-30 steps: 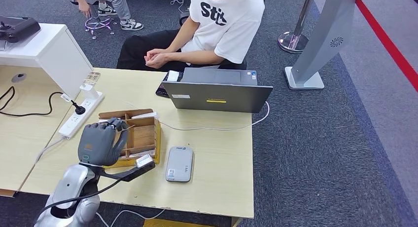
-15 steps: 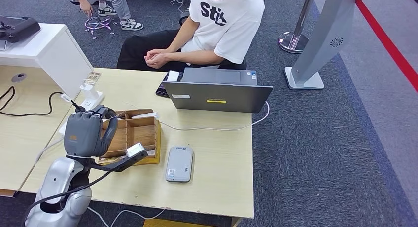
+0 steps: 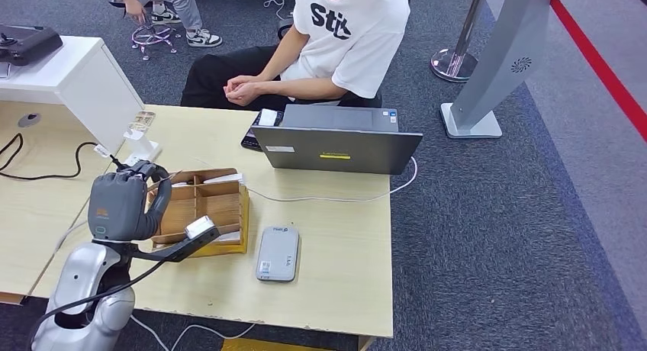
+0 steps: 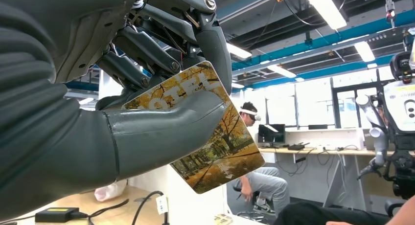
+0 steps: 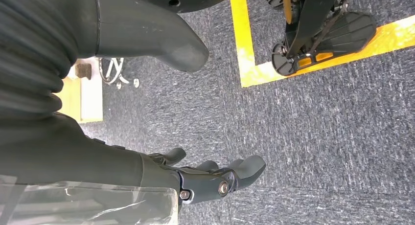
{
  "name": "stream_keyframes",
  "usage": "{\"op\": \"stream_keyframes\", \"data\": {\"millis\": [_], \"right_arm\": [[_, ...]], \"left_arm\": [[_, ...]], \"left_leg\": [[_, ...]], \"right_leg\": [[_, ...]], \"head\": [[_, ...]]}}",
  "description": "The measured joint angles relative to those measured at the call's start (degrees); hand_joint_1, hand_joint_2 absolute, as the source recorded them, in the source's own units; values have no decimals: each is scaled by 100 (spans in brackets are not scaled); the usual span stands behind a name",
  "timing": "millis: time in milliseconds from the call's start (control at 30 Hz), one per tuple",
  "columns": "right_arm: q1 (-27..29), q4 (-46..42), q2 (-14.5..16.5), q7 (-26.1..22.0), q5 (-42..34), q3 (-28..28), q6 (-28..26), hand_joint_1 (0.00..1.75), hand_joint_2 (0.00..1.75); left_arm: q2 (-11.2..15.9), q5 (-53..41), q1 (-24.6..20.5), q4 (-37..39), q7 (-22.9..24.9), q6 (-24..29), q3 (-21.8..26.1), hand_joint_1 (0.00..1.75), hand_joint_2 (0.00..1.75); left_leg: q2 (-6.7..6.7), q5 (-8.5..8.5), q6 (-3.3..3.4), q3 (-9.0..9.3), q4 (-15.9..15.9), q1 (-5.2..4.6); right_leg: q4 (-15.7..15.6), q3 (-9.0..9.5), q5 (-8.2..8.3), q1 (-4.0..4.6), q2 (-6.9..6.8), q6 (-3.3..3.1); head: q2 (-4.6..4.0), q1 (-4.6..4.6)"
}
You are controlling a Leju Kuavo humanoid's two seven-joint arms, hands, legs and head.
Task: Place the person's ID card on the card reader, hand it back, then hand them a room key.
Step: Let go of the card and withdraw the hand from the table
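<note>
My left hand (image 3: 122,204) is raised over the left end of the wooden card box (image 3: 221,210) on the desk. In the left wrist view the thumb (image 4: 161,132) and fingers pinch a room key card (image 4: 222,154) printed with autumn trees and the word HOTEL. The grey card reader (image 3: 278,253) lies flat on the desk to the right of the box, with nothing on it. The person (image 3: 343,38) sits behind the desk with hands clasped. My right hand (image 5: 215,178) hangs over the carpet, fingers apart and empty.
A grey laptop (image 3: 336,141) stands at the desk's far edge with its cable running across the top. A white power strip (image 3: 126,175) and a white raised counter (image 3: 84,84) are at the left. A white card (image 3: 223,178) leans in the box's far compartment.
My left hand has risen and moved left, from above the box's left end to beyond it, carrying the key card. The person and the card reader have not moved.
</note>
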Motion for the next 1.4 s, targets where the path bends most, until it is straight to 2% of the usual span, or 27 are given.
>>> {"op": "stream_keyframes", "data": {"millis": [1400], "right_arm": [[-9,0,0,-36,102,-77,33,0,175]], "left_arm": [[0,83,-45,194,2,-153,79,175,175]], "left_leg": [[-1,0,0,-1,0,0]], "right_leg": [[0,-3,0,0,0,0]], "head": [[0,1]]}}
